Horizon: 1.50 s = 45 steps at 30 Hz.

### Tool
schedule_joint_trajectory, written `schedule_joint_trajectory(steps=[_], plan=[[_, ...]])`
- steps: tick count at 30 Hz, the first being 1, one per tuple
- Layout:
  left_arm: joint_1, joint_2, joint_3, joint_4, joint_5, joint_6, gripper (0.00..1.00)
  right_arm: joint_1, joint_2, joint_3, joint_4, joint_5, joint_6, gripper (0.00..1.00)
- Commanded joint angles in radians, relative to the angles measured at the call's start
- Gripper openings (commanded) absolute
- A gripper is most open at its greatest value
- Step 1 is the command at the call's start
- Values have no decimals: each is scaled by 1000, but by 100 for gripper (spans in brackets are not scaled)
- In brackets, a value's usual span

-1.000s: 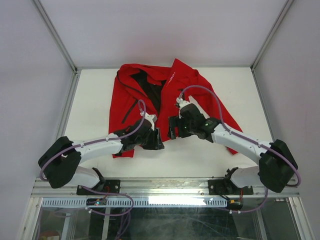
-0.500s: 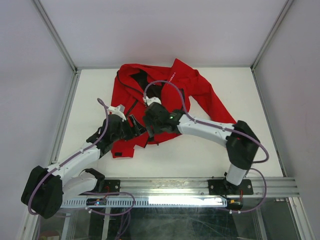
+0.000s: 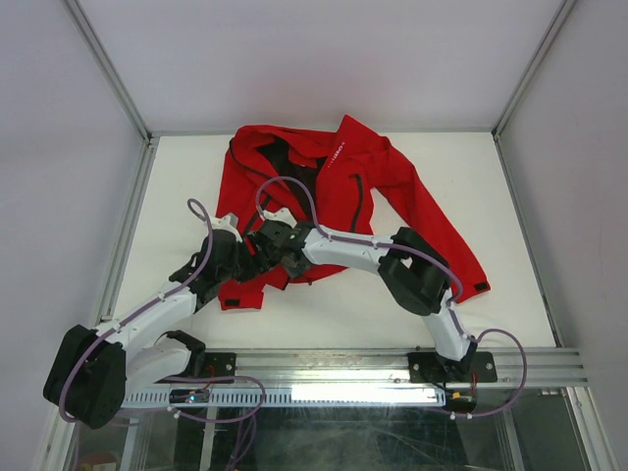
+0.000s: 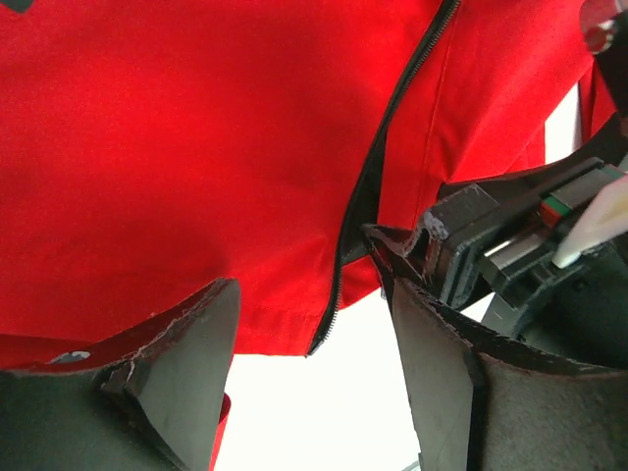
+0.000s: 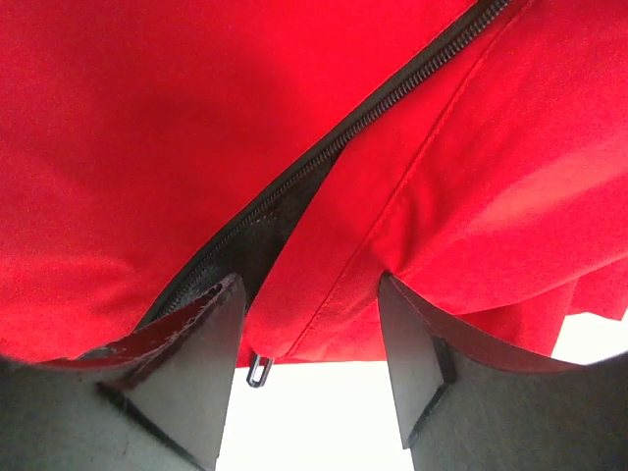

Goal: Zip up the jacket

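The red jacket (image 3: 343,186) lies spread on the white table, its collar open on black lining. Both grippers meet over its lower left front. My left gripper (image 3: 247,259) is open. In the left wrist view (image 4: 309,319) its fingers (image 4: 177,383) straddle the hem where the dark zipper (image 4: 378,167) ends. My right gripper (image 3: 265,241) is open just beside it. In the right wrist view (image 5: 309,314) red fabric fills the gap between the fingers, a part-open zipper (image 5: 324,147) runs diagonally, and a small metal zipper pull (image 5: 258,370) hangs at the hem.
The right gripper's black body (image 4: 510,245) sits close against my left gripper's right finger. The right arm (image 3: 412,270) folds back across the jacket's lower edge. Grey walls (image 3: 78,118) enclose the table on three sides. A metal rail (image 3: 324,368) runs along the near edge.
The right arm has folded further and its gripper has slid left along the jacket front to meet the left gripper. The left arm has barely shifted in the last half second.
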Motion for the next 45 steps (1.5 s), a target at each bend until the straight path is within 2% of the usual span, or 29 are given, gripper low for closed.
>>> schedule_joint_trajectory(steps=[1, 4, 7, 11, 23, 26, 31, 35, 45], plan=[[-1, -23, 8, 54, -8, 19, 65, 8, 29, 58, -18, 55, 7, 59], [0, -34, 11, 47, -11, 21, 66, 7, 30, 56, -30, 82, 16, 56], [0, -45, 12, 39, -11, 23, 66, 7, 23, 51, -39, 111, 28, 47], [0, -59, 15, 25, -17, 29, 66, 5, -30, 20, -34, 132, 39, 41], [0, -50, 25, 15, -4, 47, 67, -52, -180, -108, 51, 17, 46, 38], [0, -38, 30, 16, 10, 50, 67, -79, -217, -156, 110, -56, 44, 36], [0, -20, 38, 25, 38, 51, 67, -154, -298, -270, 216, -180, 51, 21], [0, 4, 46, 39, 70, 52, 68, -217, -335, -359, 297, -277, 55, 18], [-2, 69, 71, 103, 187, 25, 69, -419, -457, -652, 669, -771, 105, 0]])
